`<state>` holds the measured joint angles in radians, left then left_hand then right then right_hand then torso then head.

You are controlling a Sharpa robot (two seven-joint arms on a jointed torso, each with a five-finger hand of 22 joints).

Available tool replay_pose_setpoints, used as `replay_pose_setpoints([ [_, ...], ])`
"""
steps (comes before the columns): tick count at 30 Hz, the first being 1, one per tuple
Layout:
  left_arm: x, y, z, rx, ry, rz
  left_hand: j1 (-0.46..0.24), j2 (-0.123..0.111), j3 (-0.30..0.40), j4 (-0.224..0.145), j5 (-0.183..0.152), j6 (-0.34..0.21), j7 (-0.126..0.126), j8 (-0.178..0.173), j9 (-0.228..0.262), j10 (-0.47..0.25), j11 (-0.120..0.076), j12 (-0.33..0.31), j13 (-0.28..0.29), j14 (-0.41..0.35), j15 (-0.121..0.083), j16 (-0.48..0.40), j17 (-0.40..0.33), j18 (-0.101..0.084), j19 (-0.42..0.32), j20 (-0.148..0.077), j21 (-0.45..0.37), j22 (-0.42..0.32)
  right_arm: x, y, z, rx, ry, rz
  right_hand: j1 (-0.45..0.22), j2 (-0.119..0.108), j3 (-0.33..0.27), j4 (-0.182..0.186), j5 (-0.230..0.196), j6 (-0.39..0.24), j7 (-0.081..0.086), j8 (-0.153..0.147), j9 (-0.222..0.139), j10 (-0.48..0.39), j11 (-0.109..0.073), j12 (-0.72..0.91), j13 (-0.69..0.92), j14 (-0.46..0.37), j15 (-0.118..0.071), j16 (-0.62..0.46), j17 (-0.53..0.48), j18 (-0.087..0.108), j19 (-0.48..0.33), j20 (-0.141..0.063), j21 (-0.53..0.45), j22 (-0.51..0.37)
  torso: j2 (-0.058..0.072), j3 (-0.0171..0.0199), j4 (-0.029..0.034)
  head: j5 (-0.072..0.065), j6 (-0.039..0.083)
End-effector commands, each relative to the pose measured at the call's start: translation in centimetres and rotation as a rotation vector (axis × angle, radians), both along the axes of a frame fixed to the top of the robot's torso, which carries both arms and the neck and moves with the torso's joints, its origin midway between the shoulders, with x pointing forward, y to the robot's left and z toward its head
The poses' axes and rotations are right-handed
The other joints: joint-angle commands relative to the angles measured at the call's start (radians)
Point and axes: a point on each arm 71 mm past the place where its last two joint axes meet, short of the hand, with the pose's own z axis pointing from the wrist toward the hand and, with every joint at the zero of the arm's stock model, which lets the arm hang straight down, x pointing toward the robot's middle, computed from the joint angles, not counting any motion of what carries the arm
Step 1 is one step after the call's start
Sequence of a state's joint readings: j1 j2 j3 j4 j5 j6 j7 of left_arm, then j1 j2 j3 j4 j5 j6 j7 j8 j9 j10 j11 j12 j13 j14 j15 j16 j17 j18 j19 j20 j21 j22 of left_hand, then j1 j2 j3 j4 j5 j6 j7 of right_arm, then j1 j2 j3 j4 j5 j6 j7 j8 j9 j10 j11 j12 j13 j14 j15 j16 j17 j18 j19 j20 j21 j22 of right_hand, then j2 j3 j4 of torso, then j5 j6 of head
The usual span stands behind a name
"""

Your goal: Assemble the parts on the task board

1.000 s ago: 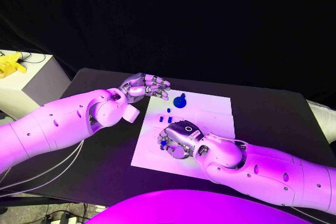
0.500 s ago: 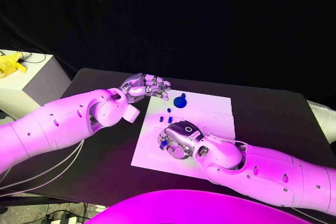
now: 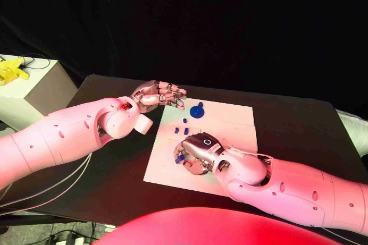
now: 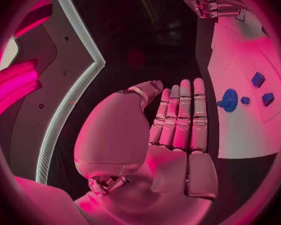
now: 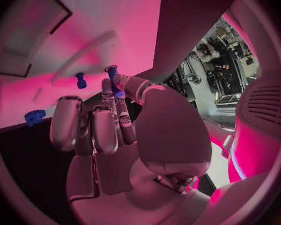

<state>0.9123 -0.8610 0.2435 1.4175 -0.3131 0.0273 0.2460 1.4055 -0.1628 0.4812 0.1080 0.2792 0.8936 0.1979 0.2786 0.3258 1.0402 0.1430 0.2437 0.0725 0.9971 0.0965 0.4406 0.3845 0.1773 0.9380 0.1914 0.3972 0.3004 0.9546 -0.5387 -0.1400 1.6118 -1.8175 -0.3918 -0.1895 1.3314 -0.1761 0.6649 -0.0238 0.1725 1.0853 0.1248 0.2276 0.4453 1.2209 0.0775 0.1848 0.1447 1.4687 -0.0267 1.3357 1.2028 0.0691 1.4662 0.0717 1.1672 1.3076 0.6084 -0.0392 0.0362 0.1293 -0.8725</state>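
Blue part [image 5: 113, 76] sits pinched at your right hand [image 3: 198, 152] fingertips, low over the task board [image 3: 230, 123]. Round part [image 3: 198, 112] lies beyond, just beside your left hand [image 3: 159, 94], empty, fingers straight.

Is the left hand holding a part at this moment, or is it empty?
Empty. The left hand has its fingers straight, side by side, nothing between them; it sits off the task board's far left corner.
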Motion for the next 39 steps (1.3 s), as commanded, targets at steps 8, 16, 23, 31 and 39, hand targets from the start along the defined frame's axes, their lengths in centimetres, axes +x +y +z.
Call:
replay_pose_setpoints([
  [8,-0.06,-0.14,0.01,-0.012,0.007,-0.021,-0.006,0.001,-0.006,0.004,0.000,0.001,0.007,-0.005,-0.002,0.000,0.006,-0.004,-0.001,0.008,0.001,-0.003,0.002,0.001,0.002,0.004,-0.007,-0.002,-0.90,-0.14,-0.10,-0.032,-0.020,0.017,0.002,0.022,0.007,-0.009,-0.013,0.005,-0.004,0.009,0.006,0.028,-0.028,-0.006,0.003,0.028,-0.005,0.002,0.004,-0.004,0.040,-0.007,0.011,0.155,-0.001,-0.0003,-0.0006,0.000,0.000],
  [16,-0.06,-0.12,0.00,-0.012,0.008,-0.021,-0.006,0.001,-0.006,0.004,0.000,0.000,0.007,-0.005,-0.002,-0.001,0.006,-0.005,-0.001,0.008,0.001,-0.004,0.002,0.001,0.001,0.004,-0.007,-0.002,-0.99,-0.02,-0.08,-0.046,-0.023,0.017,0.002,0.022,0.007,-0.009,-0.013,0.005,-0.004,0.009,0.006,0.028,-0.028,-0.006,0.003,0.028,-0.005,0.002,0.004,-0.004,0.040,-0.007,0.011,0.155,0.000,-0.0010,0.0005,0.000,0.000],
  [23,-0.06,-0.14,-0.01,-0.012,0.009,-0.021,-0.006,0.001,-0.006,0.004,0.000,0.000,0.007,-0.005,-0.002,-0.001,0.006,-0.005,-0.001,0.008,0.001,-0.004,0.002,0.001,0.001,0.004,-0.007,-0.002,-0.82,0.35,-0.36,-0.064,-0.010,0.023,-0.048,-0.021,-0.017,0.001,0.007,-0.051,0.015,-0.024,-0.004,-0.009,-0.010,-0.040,0.003,0.024,0.010,-0.007,-0.009,0.000,0.031,0.002,-0.030,0.145,0.000,-0.0011,0.0008,0.000,0.000],
  [31,-0.07,-0.11,-0.01,-0.011,0.009,-0.021,-0.006,0.001,-0.006,0.004,0.000,0.000,0.007,-0.005,-0.002,-0.001,0.006,-0.005,-0.001,0.008,0.001,-0.004,0.002,0.001,0.001,0.004,-0.007,-0.002,-0.66,0.46,-0.56,-0.073,-0.003,0.024,-0.091,-0.080,-0.079,0.028,-0.004,-0.140,0.026,-0.088,-0.031,-0.113,0.013,-0.092,-0.022,-0.002,0.031,-0.046,-0.065,0.021,-0.002,0.023,-0.172,0.105,0.000,-0.0004,0.0001,0.000,0.000],
  [39,-0.07,-0.11,-0.03,-0.010,0.012,-0.023,-0.006,0.001,-0.006,0.004,0.000,0.000,0.007,-0.005,-0.002,-0.001,0.006,-0.005,-0.001,0.008,0.001,-0.004,0.002,0.001,0.001,0.004,-0.007,-0.002,-0.51,0.24,-0.41,-0.048,-0.016,0.009,-0.046,-0.066,-0.173,0.036,0.004,-0.159,0.022,-0.110,-0.044,-0.209,0.027,-0.078,-0.043,-0.050,0.043,-0.105,-0.156,0.045,-0.042,0.036,-0.342,0.051,0.000,0.0003,-0.0009,-0.001,0.000],
])
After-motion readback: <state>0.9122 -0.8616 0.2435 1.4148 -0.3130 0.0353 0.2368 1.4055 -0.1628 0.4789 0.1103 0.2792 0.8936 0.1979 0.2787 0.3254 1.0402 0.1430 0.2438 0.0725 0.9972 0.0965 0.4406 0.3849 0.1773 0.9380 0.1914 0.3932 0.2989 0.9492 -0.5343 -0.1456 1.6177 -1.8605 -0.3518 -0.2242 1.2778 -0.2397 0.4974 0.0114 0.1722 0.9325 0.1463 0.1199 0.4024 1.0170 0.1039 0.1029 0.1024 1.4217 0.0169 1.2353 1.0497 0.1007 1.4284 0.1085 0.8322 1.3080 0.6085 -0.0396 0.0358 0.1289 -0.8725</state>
